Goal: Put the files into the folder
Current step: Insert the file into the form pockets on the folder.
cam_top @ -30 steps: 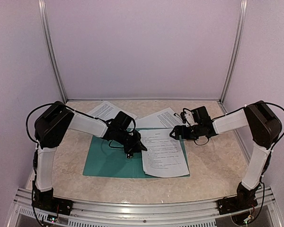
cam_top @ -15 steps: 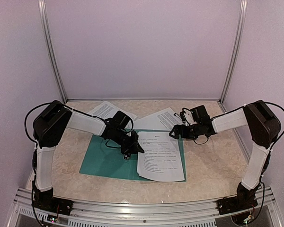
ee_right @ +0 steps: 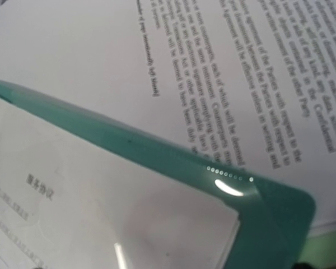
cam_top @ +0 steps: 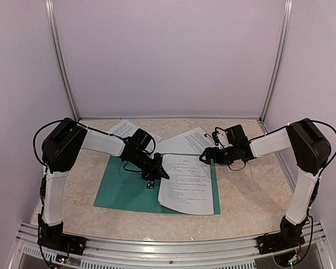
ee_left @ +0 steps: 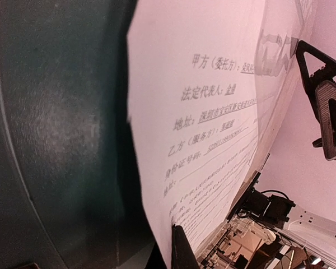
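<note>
Lilac walls (cam_top: 168,56), beige marbled table (cam_top: 252,190), alu frame posts in the far corners.

Folder (cam_top: 126,190): teal, open flat at table centre, long axis 9–3. Left leaf bare but for a small black item near the spine; it reads dark green in the left wrist view.

Sheet (cam_top: 187,188): white, with black text blocks, lying on the folder's 3 o'clock leaf. Long axis 12–6, heading line at the 12 end. Slightly skewed, with the near end swung a touch toward 9. Its 6 o'clock edge reaches about to the folder's near edge. In the left wrist view the print is lines of Chinese characters, and the 9 o'clock edge is bowed up off the leaf.

Left gripper (cam_top: 155,176): at the sheet's 9 o'clock edge, fingers together, apparently pinching that edge. One dark finger tip shows right at the paper edge, low in the wrist view.

Right gripper (cam_top: 205,158): over the folder's far 3 o'clock corner, fingers wide apart and holding nothing. Its wrist view shows that rounded teal corner with the sheet inside it.

Second sheet (cam_top: 187,140): at 12–1 of the folder, angled, with its near part tucked under the folder's far edge. English print.

Third sheet (cam_top: 122,130): at 11, also angled, partly hidden by the left arm.
</note>
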